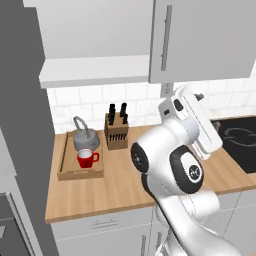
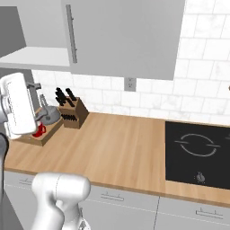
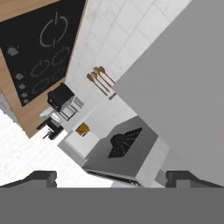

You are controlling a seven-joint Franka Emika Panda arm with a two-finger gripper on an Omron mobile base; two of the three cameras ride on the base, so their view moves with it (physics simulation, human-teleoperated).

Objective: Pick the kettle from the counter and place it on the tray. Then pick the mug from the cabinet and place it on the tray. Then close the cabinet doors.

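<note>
You see the small squat grey metal kettle (image 1: 86,138) sitting in the shallow light wooden tray (image 1: 65,165) at the left end of the long light-brown wooden counter (image 1: 120,185). The small bright red mug (image 1: 87,158) stands in the same tray, just in front of the kettle and close against it, its handle turned to the right. In the right base view the kettle (image 2: 50,114) and the mug (image 2: 39,130) show partly behind the white hand. A wooden knife block with black handles (image 1: 116,129) stands just beside the tray on its right.

The claw (image 3: 111,179) is well apart from the tray: the white hand (image 1: 192,122) is raised above the counter, right of the knife block, below the closed right-hand pale grey cabinet door with its vertical silver bar handle (image 1: 166,37). In the hand view you see the two dark finger tips (image 3: 37,178) far apart at the bottom corners, so the claw stands wide with nothing between its jaws. That view looks away from the tray, along the white tiled wall toward the black cooktop (image 3: 39,48) and wooden utensils hanging on the wall (image 3: 99,81).

The left part of the large pale grey wall cabinet (image 1: 95,47) shows its bare grey floor panel; a tall grey panel (image 1: 22,125) stands at the far left, beside the tray. You cannot tell for certain whether that panel is the swung-out left door.
</note>
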